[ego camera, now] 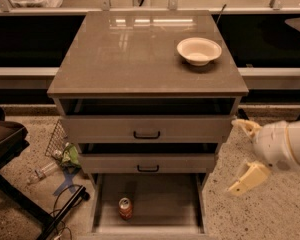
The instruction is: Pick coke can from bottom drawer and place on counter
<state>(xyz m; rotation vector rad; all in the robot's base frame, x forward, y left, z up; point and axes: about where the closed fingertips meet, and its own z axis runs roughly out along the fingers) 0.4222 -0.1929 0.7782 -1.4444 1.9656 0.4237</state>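
Observation:
The coke can [125, 208] stands upright on the floor of the pulled-out bottom drawer [165, 204], near its left side. The counter [135, 59] is the glossy grey-brown top of the cabinet. My gripper [242, 156] is at the right, beside the cabinet at the height of the middle drawer, well right of and above the can. Its two pale fingers [247, 179] are spread apart and hold nothing.
A white bowl [199, 50] sits on the counter's far right. The two upper drawers with black handles [146, 134] are slightly open. A clear plastic bottle [42, 172], a wire basket [57, 139] and cables lie on the floor at left, next to a dark chair.

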